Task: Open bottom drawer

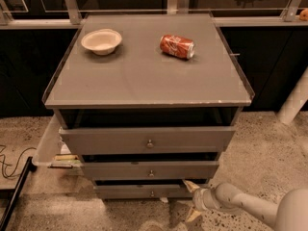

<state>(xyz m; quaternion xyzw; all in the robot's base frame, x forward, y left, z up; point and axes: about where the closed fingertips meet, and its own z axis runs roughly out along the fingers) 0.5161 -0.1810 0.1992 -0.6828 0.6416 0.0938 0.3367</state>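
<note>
The grey cabinet has three drawer fronts, each with a small round knob. The bottom drawer (130, 192) is the slimmest front, lowest down near the floor, with its knob (152, 193) at the middle. It sits pulled out only slightly, like the two above it. My gripper (191, 200) is low at the right end of the bottom drawer's front, to the right of the knob. Its fingers are spread open and hold nothing, one fingertip (188, 184) touching or close to the drawer's right end.
A white bowl (101, 41) and a red soda can (177, 46) lie on the cabinet top (144, 76). A clear bin (50, 148) with items stands left of the cabinet. A black cable (9, 165) lies on the floor. A white post (293, 100) stands at the right.
</note>
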